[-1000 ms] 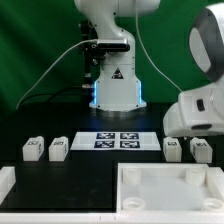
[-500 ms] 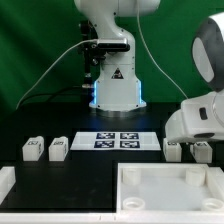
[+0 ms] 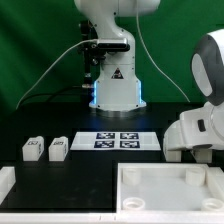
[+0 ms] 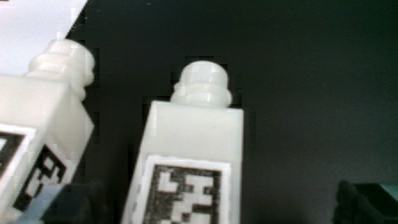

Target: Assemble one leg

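In the wrist view a white leg (image 4: pixel 196 140) with a rounded peg on one end and a black-and-white tag lies on the black table between my jaws. A second leg (image 4: pixel 45 110) lies beside it. My gripper (image 4: pixel 214 205) is open, with a dark finger on each side of the central leg and a clear gap between them. In the exterior view the arm's white hand (image 3: pixel 200 130) hangs low at the exterior view's right and partly hides both of these legs. Two more legs (image 3: pixel 33 149) (image 3: pixel 58 148) sit at the exterior view's left.
The marker board (image 3: pixel 118 140) lies in front of the robot base (image 3: pixel 115 90). The large white tabletop (image 3: pixel 150 172), with raised rim and corner sockets, sits at the front on the exterior view's right. A white part (image 3: pixel 5 182) shows at the front left edge.
The hand has come down at the exterior view's right and now partly covers the two right legs, which were visible below it a second ago.
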Robot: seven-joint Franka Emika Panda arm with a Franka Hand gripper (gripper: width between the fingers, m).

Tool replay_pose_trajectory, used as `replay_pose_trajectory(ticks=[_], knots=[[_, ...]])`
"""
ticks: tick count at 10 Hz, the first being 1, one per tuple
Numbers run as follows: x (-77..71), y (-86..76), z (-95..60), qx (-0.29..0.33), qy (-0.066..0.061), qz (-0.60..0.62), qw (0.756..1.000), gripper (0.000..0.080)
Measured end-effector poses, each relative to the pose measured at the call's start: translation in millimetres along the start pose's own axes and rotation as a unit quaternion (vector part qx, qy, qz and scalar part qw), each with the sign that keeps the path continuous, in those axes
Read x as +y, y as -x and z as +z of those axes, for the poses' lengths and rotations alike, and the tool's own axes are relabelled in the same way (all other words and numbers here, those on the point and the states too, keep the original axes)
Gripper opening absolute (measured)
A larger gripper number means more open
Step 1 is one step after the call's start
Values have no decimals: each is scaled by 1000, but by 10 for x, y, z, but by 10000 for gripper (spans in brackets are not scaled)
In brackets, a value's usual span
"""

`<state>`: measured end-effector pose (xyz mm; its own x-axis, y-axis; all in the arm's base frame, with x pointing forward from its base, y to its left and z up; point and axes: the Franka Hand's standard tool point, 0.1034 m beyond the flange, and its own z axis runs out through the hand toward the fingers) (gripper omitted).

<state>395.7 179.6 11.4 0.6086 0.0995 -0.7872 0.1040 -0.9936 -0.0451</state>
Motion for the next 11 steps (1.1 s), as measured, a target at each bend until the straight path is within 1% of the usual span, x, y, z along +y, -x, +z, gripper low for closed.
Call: replay_pose_trajectory(ticks=[1, 2, 3, 11], knots=[[0, 0, 0, 0, 0, 0, 1000, 536], [0, 0, 0, 0, 0, 0, 1000, 401], [0, 0, 0, 0, 0, 0, 1000, 290], [10, -1, -10, 1, 0, -3, 1000, 290]])
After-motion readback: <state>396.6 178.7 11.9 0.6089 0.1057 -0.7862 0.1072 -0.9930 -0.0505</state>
